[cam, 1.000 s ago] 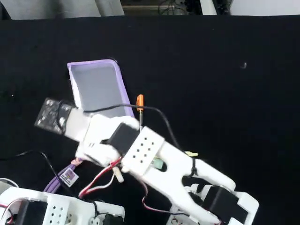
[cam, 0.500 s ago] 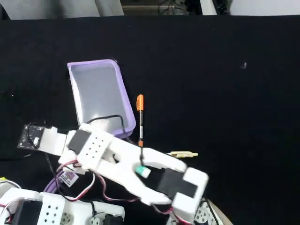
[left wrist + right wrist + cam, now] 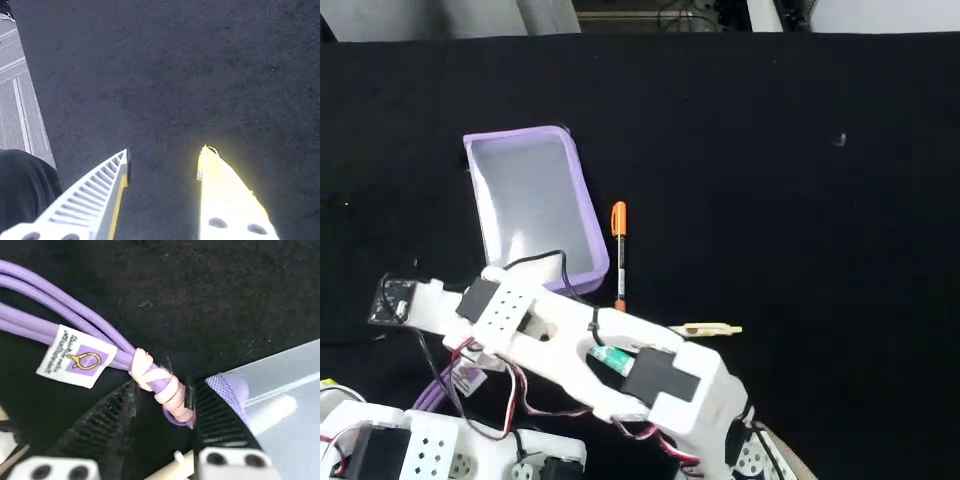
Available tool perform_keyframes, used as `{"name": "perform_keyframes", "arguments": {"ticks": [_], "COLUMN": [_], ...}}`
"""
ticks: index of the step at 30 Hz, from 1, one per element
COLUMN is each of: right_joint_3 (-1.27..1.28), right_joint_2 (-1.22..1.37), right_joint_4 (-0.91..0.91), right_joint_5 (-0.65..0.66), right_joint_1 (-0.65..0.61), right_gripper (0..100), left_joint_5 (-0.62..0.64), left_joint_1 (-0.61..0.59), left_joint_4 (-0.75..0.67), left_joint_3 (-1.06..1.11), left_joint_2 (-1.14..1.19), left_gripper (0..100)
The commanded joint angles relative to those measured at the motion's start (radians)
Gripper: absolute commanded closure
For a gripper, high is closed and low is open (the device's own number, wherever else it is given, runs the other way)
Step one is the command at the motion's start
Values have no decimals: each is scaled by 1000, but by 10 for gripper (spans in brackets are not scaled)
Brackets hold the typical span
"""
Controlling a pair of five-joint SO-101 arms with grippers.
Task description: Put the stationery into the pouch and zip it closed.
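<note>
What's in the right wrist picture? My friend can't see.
The right gripper is closing on the pink-wrapped end of the purple strap over the black table. A white tag hangs on the strap, and a corner of the clear pouch lies beside it.

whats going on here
The right gripper is closing on the purple strap at a corner of the pouch. The orange pen and a small beige piece lie on the black table near the pouch, not in it. The left gripper hangs open over bare table, holding nothing.
</note>
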Motion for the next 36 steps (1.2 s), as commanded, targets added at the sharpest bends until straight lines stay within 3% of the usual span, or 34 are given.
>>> {"name": "perform_keyframes", "arguments": {"ticks": [1,6,11,16,27,36], "right_joint_3": [-76,-119,-182,-277,-670,-931], "right_joint_2": [22,65,113,142,140,140], "right_joint_4": [-3,38,86,184,445,568], "right_joint_5": [44,55,60,161,158,81], "right_joint_1": [52,71,74,106,255,328], "right_gripper": [844,850,988,988,988,988], "left_joint_5": [-11,-11,-11,-11,-3,-2], "left_joint_1": [-12,-12,-12,-12,-2,-2], "left_joint_4": [0,0,0,0,3,6], "left_joint_3": [-8,-7,-7,-7,-5,-2], "left_joint_2": [-5,-5,-5,-5,-5,-5], "left_gripper": [773,773,773,773,773,773]}}
